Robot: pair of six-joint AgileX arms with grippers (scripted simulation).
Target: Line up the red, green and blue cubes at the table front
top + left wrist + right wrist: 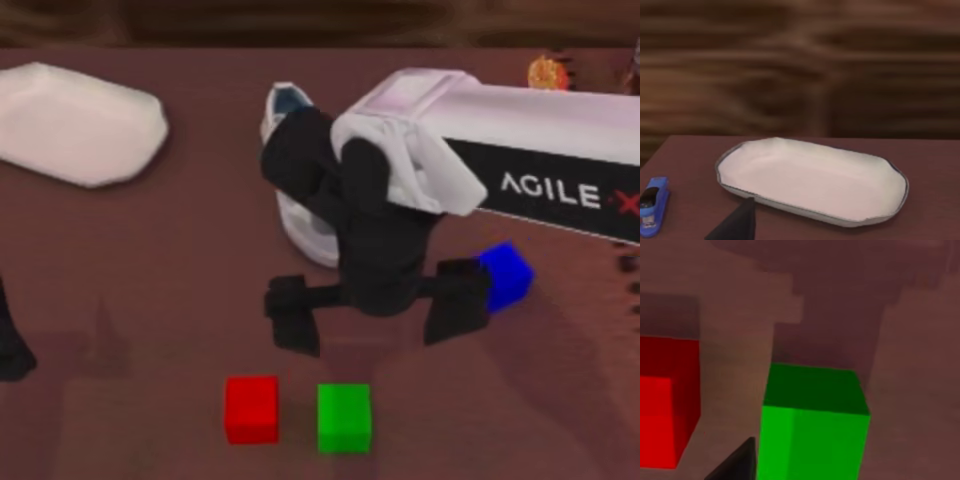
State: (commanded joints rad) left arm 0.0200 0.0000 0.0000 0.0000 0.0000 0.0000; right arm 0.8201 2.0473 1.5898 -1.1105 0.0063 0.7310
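Hovering right claw (375, 310) wide open, empty, above red cube (251, 408) and green cube (344, 417) at counter (130, 300) front. Blue cube (505, 275) beside right finger; careless sweep could knock it. Left arm parked.

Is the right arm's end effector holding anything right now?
Nothing is held. The right end effector is open above the table, behind the green cube, with the blue cube beside its finger.

The right arm (540, 140) is a long white boxy link with a black side panel lettered "AGILE X" in white with a red mark, ending in a rounded white cuff, a bulky matte black wrist and two blocky black fingers (293, 312).
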